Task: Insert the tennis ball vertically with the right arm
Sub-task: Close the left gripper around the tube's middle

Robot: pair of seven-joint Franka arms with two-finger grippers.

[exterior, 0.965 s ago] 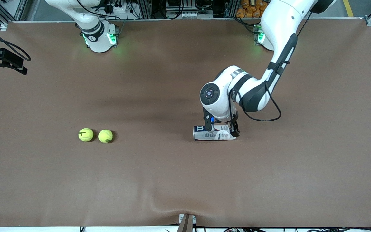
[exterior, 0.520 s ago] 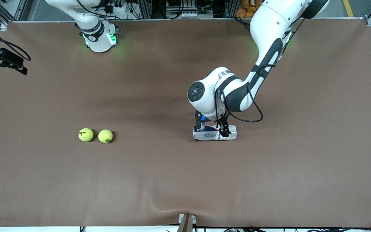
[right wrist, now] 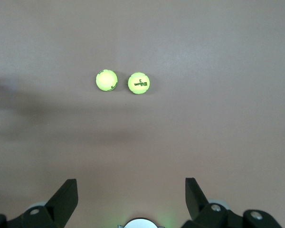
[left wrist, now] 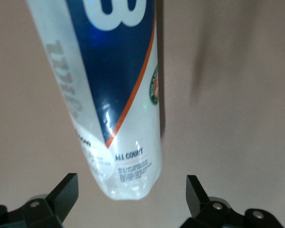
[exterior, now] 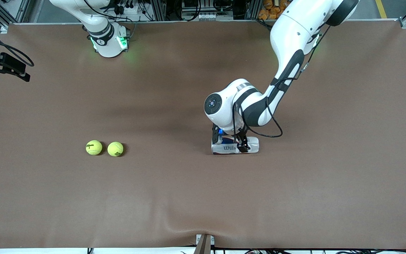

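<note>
Tennis balls point(exterior: 94, 147) point(exterior: 115, 149) lie side by side on the table point(exterior: 330, 176), toward the right arm's end. Right gripper point(right wrist: 131, 190) waits high over the table with jaws apart. Ball can point(exterior: 234, 145) lies on its side mid-table; left gripper point(exterior: 232, 139) straddles it, jaws apart, not clamped.

High front camera faces both arms; right wrist camera looks straight down, left one at a tilt.
</note>
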